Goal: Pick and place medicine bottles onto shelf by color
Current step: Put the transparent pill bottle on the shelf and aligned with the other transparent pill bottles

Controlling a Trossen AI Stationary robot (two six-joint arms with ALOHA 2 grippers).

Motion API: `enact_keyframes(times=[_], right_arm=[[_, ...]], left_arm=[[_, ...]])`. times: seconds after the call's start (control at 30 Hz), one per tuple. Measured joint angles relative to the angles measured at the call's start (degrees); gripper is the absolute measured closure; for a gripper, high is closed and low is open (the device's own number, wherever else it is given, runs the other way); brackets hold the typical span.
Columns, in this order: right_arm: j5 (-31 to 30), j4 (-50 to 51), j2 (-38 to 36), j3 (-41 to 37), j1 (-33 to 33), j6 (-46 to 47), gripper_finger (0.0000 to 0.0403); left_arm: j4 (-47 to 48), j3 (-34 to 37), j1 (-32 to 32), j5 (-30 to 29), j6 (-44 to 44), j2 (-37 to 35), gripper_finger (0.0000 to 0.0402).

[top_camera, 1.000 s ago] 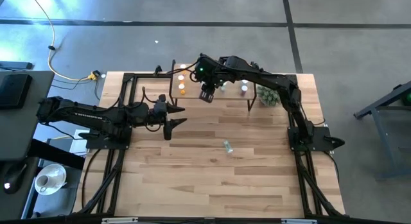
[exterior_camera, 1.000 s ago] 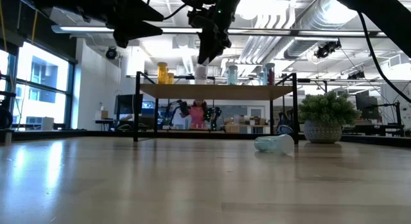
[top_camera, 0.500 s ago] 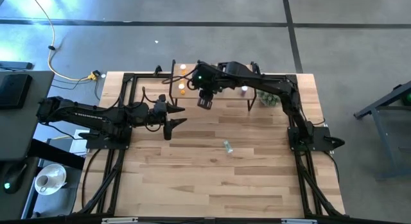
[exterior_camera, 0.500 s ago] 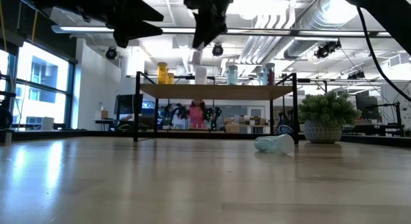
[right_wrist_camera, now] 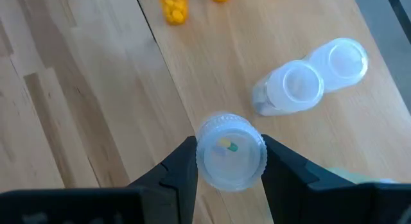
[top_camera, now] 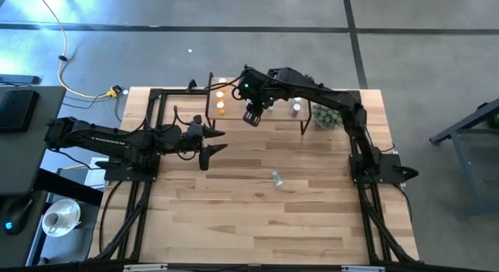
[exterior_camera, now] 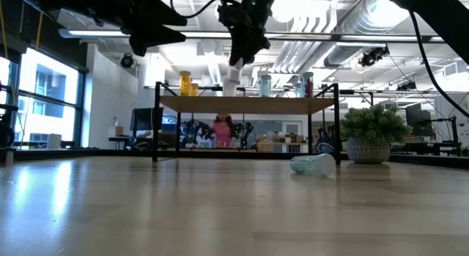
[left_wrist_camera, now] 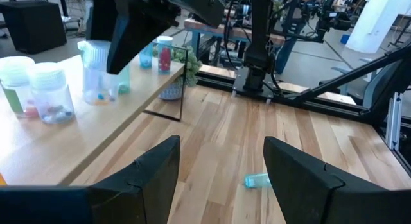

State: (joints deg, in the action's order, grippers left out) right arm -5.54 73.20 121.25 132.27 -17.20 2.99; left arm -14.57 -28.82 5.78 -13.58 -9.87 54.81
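Clear plastic with a white cap, the small medicine bottle (right_wrist_camera: 230, 151) is pinched between the fingers of the right gripper (right_wrist_camera: 228, 161), just above the light-wood shelf on thin black legs (right_wrist_camera: 115, 76). Beyond its fingertips two white-capped bottles (right_wrist_camera: 313, 77) stand touching on the board, with two orange bottles (right_wrist_camera: 174, 8) farther off. A pale green bottle (top_camera: 276, 177) lies on the wooden tabletop (top_camera: 265, 217), well apart from this gripper. The left gripper (left_wrist_camera: 220, 169) hovers with fingers spread over the table, beside the shelf.

shelf (right_wrist_camera: 96, 89): pale matt wood | bottle (right_wrist_camera: 230, 151): clear glossy plastic (ribbed cap) | pincer (right_wrist_camera: 230, 161): matt black
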Motion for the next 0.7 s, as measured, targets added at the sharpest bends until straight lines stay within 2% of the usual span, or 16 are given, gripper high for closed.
enact_keyframes(times=[0.27, 0.7], right_arm=[[0.05, -3.40, -0.02, -3.69, -0.07, -1.48, 0.0277], [1.28, -5.36, 1.19, -3.83, 0.01, -1.55, 0.0277]], left_arm=[[-0.02, 0.00, 0.00, -0.07, -0.02, 0.00, 0.0189], [-0.02, 0.00, 0.00, -0.09, -0.02, 0.00, 0.0189]])
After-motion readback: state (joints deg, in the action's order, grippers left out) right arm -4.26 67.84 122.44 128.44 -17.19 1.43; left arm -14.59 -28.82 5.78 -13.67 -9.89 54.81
